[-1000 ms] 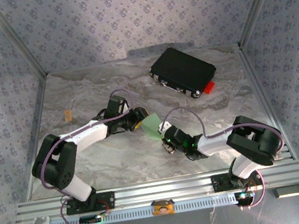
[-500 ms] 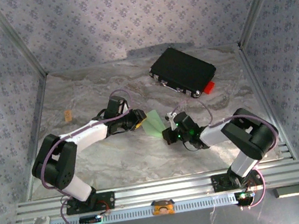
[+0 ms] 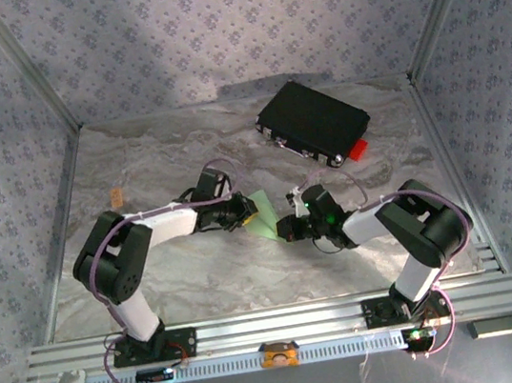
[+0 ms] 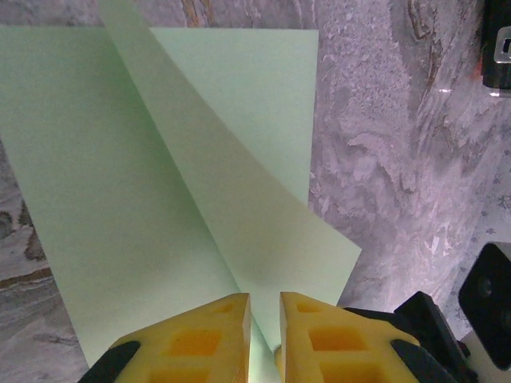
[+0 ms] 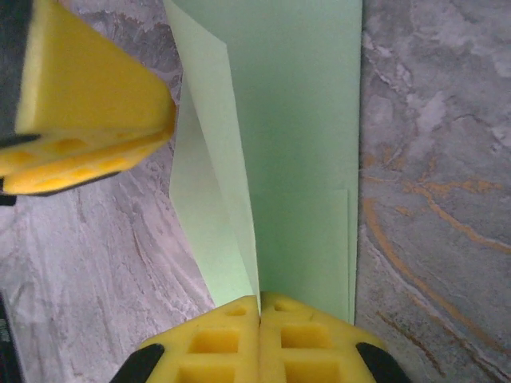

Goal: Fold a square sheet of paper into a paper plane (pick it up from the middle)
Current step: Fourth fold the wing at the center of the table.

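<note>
The right gripper (image 5: 259, 302) is clenching the near edge of the sheet of paper (image 5: 303, 120), which is sitting partly folded, one flap lifting, low over the bench (image 5: 431, 159) between the two arms. The left gripper (image 4: 265, 302) is at the left side of the sheet, by the lifted flap, with its jaws a narrow slit apart; I cannot tell whether it is pinching yet. To fold well, the right side should be pinning the sheet while the left is drawing the flap over evenly to the centre crease, without tugging. Compared with a second ago, the left jaws are standing much narrower, the left elbow is sitting further in, and the right gripper has turned at nearly the same spot on the paper.
</note>
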You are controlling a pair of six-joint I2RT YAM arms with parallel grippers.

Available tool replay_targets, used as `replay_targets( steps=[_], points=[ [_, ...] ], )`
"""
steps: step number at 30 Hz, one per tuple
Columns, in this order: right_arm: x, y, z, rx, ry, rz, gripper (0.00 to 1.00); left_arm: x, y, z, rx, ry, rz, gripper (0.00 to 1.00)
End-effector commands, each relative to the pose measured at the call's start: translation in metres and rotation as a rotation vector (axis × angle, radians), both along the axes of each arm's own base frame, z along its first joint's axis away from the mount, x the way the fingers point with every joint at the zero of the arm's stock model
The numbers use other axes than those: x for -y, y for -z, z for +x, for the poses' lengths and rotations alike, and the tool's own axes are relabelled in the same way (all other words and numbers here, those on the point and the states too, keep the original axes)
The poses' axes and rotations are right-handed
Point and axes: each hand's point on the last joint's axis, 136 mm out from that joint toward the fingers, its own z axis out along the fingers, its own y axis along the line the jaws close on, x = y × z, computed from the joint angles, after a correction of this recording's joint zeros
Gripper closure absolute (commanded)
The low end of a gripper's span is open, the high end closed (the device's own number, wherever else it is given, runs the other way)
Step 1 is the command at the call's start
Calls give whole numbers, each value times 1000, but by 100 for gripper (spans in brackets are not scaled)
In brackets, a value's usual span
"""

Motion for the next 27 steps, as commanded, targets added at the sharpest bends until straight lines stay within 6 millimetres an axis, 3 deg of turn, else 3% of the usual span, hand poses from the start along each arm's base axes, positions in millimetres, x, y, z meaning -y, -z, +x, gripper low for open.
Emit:
replay_targets(
  steps=[1,14,27],
  points=[
    [3,4,-3,-83,18,39,98,9,-3,3,14,18,-20,85],
    [-3,3,0,-188,-6,98,99,-6,31,-8,-50,6,73,90],
    [-2,3,2,-265,-9,136,98,-19,41,-7,-57,4,130,91]
  ],
)
